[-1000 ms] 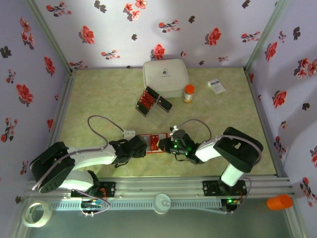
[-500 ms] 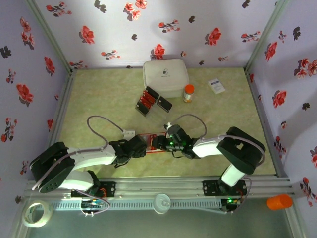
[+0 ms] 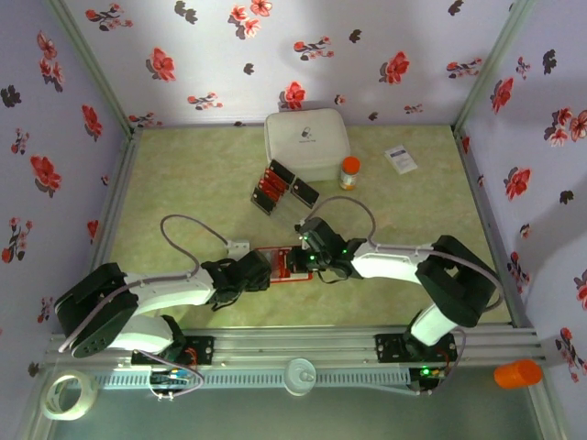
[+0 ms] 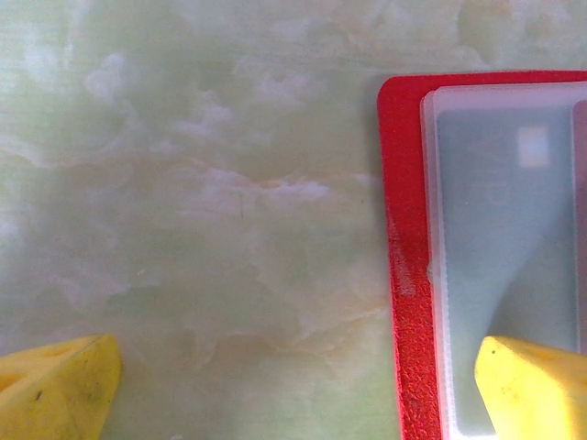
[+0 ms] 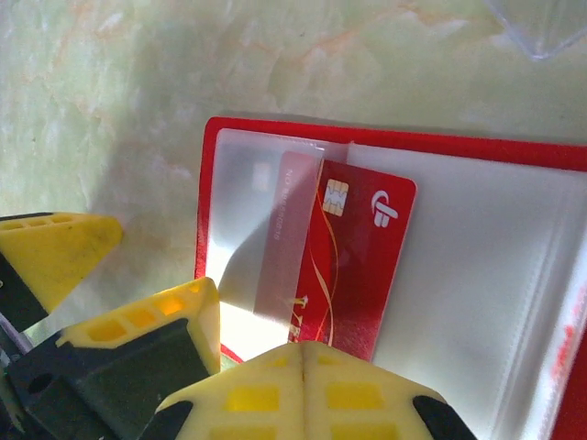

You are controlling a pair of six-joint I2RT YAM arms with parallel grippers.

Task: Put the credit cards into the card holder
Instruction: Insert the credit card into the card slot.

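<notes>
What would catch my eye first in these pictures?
A red wallet lies open in the middle of the table. A red card sits partly inside its clear pocket, with the right pincer shut at the card's end. Behind stands a big white box.

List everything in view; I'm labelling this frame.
card holder: 1, red, open, table centre
white box: 1, lidded, far centre
black trays: about 3, before that box
credit cards: 1 red, partly in holder pocket; more in trays, uncounted
bottle: 1, orange cap, beside box
printed box: 1, white, far right
tape roll: 1, pale, off-table left
orange object: 1, off-table right
left gripper: open, finger on holder
right gripper: shut, at card's edge
</notes>
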